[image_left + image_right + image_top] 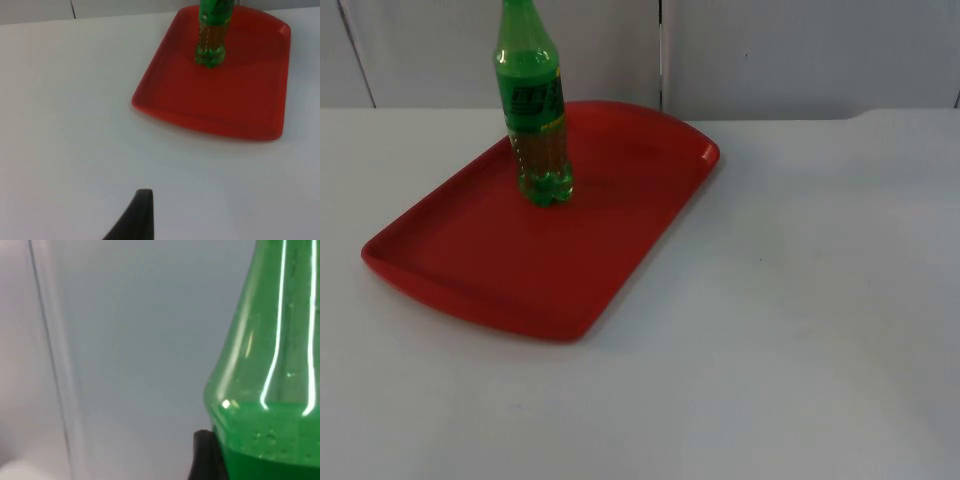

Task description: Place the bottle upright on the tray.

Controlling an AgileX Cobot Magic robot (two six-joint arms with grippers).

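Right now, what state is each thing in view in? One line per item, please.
bottle: upright on the tray, green liquid filling most of it, cap out of frame.
tray: flat on the table, carrying the bottle.
left gripper: above bare table, away from the tray.
right gripper: holding a second green bottle.
table: white, bears the tray.

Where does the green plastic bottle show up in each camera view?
Top view: the green plastic bottle stands upright on the red plastic tray, near its far edge.
Left wrist view: it stands on the tray's far end.
Right wrist view: a second bottle's shoulder is seen close, beside a black fingertip.
Shared landmark: the tray, in the top and left wrist views.
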